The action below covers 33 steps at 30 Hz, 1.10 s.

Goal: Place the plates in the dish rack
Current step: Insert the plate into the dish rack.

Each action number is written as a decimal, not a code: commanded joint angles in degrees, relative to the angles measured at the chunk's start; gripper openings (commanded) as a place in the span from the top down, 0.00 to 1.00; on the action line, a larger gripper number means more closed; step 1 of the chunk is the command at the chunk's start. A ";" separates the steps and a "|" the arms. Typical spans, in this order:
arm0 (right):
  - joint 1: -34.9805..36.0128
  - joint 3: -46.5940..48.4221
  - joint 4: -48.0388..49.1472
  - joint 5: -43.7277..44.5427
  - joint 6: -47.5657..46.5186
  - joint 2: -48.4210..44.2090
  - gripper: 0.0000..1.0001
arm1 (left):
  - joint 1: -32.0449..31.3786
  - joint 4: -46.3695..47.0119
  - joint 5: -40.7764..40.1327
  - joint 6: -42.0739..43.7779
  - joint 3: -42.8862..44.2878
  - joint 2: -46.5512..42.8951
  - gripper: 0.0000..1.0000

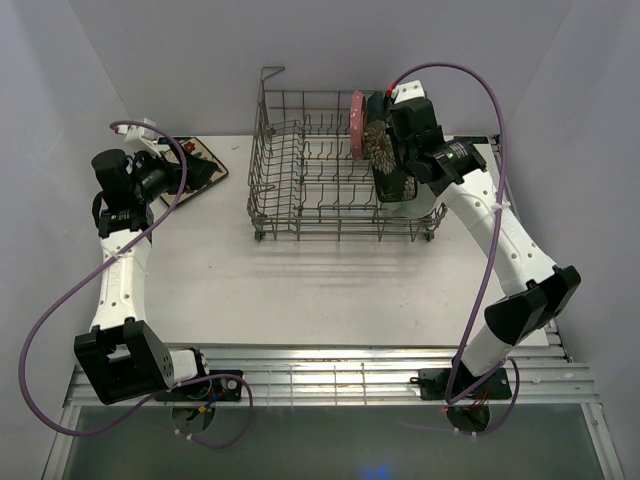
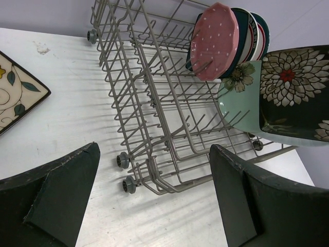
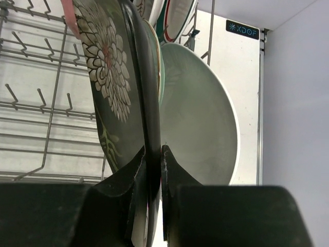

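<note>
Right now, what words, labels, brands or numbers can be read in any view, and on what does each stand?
"XDOF": white letters on a black label stuck to the white table, past the mint plate.
No other text is readable. The dark floral plate and the rest carry only patterns, and there is nothing legible in the top or left wrist views.

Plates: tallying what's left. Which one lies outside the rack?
The cream floral square plate, flat on the table left of the dish rack; the rest are upright at its right end, the dark floral plate in the right gripper.
</note>
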 commanded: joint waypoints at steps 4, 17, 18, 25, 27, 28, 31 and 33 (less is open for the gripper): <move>0.09 6.99 5.08 4.91 0.02 1.48 0.92 | 0.24 0.72 1.17 0.99 -0.48 -1.40 0.02; 0.09 12.53 2.27 6.24 -0.25 8.52 0.92 | 0.24 1.07 1.70 1.25 -0.92 -1.40 0.02; 0.09 12.79 2.27 5.71 -0.07 8.34 0.92 | 0.24 1.07 1.70 1.25 -0.92 -1.32 0.02; 0.09 14.20 1.66 1.75 1.15 7.99 0.92 | 0.24 0.99 2.05 1.34 -1.09 -1.32 0.02; 0.27 14.38 0.52 1.31 1.60 8.25 0.92 | 0.24 1.07 2.05 1.34 -1.27 -1.40 0.02; 0.35 14.29 0.34 1.31 2.30 8.34 0.92 | 0.15 1.07 2.23 1.34 -1.18 -1.40 0.02; 0.79 14.12 0.33 0.69 3.18 8.26 0.92 | 0.24 0.99 2.58 1.25 -1.18 -1.23 0.02; 1.14 14.03 0.25 0.34 4.76 8.43 0.92 | 0.24 0.90 2.67 1.25 -1.18 -1.14 0.02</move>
